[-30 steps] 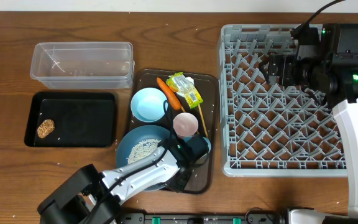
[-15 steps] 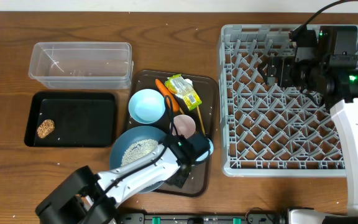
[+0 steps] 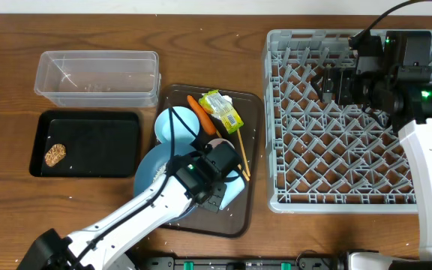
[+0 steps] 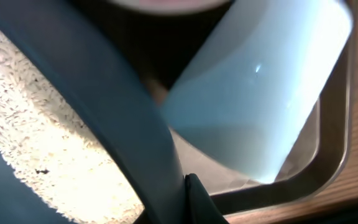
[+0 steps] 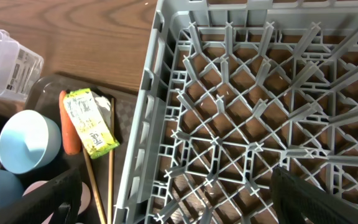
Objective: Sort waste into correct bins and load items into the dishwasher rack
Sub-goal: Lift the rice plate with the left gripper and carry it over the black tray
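Closest to us, the left gripper was down over the big blue plate-bowl. The bowl sat at the near left of the dark brown serving tray with loose white rice grains inside. On the wrist cam, the bowl's rim ran right up against one dark finger. The grip was clamped on the rim.

The light-blue cup sat just beside the bowl, by the tray's rim. A bit further back we spotted the pink cup, mostly under the arm, plus the thin wooden chopsticks and the small light-blue bowl. Behind those, the orange carrot lay just beside the crumpled green-yellow wrapper.

Off left, the shallow black rectangular tray held the small brown food lump, with the clear plastic rectangular tub behind it.

Farthest back, the right gripper hung over the large grey plastic dishwasher rack. Its fingers were spread wide, gripping nothing.
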Robot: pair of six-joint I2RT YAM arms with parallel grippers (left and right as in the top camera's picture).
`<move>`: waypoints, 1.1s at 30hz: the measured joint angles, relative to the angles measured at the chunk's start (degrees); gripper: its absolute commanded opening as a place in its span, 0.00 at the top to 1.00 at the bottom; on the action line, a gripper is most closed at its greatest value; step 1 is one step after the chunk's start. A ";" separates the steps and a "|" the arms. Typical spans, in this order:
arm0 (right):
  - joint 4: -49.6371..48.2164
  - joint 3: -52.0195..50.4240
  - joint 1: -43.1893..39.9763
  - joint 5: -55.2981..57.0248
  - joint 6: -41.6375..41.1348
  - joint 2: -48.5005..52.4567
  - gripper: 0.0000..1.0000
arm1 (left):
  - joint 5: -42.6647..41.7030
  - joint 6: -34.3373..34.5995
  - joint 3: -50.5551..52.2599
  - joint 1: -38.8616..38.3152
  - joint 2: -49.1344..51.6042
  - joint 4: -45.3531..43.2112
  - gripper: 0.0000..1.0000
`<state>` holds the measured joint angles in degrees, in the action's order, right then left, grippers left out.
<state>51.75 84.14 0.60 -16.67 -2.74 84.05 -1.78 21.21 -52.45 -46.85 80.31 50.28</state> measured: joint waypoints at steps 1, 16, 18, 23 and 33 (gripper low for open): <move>0.00 0.00 0.00 -0.02 0.00 0.00 0.10 | -0.02 0.00 0.00 0.28 -0.20 -0.31 0.94; -0.17 0.00 0.00 0.00 0.00 0.00 0.09 | 0.98 -0.17 -9.55 9.57 -7.52 3.48 0.94; -0.20 0.00 0.00 -0.02 0.00 0.00 0.09 | 0.98 -0.26 -9.55 11.08 -7.56 3.50 0.94; -0.20 0.00 0.00 -0.02 0.00 0.00 0.08 | 0.96 -0.74 -9.55 16.26 -7.45 2.45 0.94; -0.37 0.00 0.00 -0.02 0.00 0.00 0.08 | 0.94 -4.50 -10.10 30.32 -7.45 -8.48 0.93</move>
<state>51.37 84.14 0.60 -16.69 -2.74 84.05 -0.84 16.71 -62.54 -16.53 72.86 41.80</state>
